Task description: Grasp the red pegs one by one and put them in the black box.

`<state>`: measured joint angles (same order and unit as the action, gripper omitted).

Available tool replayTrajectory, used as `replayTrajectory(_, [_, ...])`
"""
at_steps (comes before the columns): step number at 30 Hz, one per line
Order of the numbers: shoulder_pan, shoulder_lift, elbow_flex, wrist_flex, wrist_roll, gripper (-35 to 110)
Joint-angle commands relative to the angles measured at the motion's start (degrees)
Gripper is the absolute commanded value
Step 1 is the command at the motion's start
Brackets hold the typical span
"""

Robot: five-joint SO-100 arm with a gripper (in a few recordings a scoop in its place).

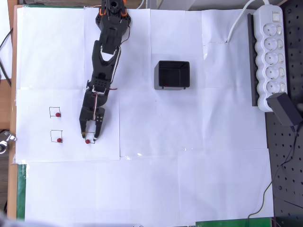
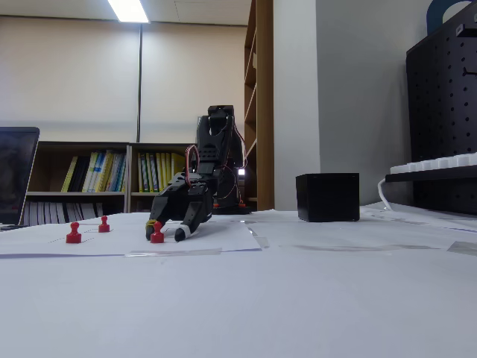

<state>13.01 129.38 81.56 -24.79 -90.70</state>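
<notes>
A black robot arm (image 1: 105, 61) reaches from the far edge of a table (image 1: 189, 179) covered in white paper sheets. In the overhead view the arm stretches down the left half of the picture. Its end effector (image 1: 90, 137) is lowered to the paper, with its two fingers apart and a red peg (image 1: 87, 141) sitting between the tips. Whether the fingers touch the peg, I cannot tell.

In the fixed view, taken from low at table level, the end effector (image 2: 165, 235) tilts down to the surface and the same red peg (image 2: 157, 234) stands upright just in front of it, between a dark finger and a white-tipped finger (image 2: 181, 233).

Two more red pegs lie to the left of the end effector in the overhead view, each at the lower corner of a small drawn square: one higher (image 1: 57, 114) and one lower (image 1: 58, 140). In the fixed view they stand at the left, one nearer (image 2: 73, 234) and one farther back (image 2: 103, 224).

The black box (image 1: 173, 74) stands well apart from the pegs, to the right of the arm in the overhead view, open at the top. In the fixed view the black box (image 2: 327, 197) stands right of the arm.

A white power strip (image 1: 270, 56) lies along the table's right edge, with a black adapter (image 1: 285, 108) plugged in at its lower end. Bookshelves (image 2: 112, 179) line the wall behind.
</notes>
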Motion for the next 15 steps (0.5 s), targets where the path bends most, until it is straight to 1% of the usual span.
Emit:
replayTrajectory(1, [0.4, 0.6, 4.7, -1.1, -1.0, 13])
replayTrajectory(15, [0.0, 3.3, 8.6, -0.6, -0.2, 10])
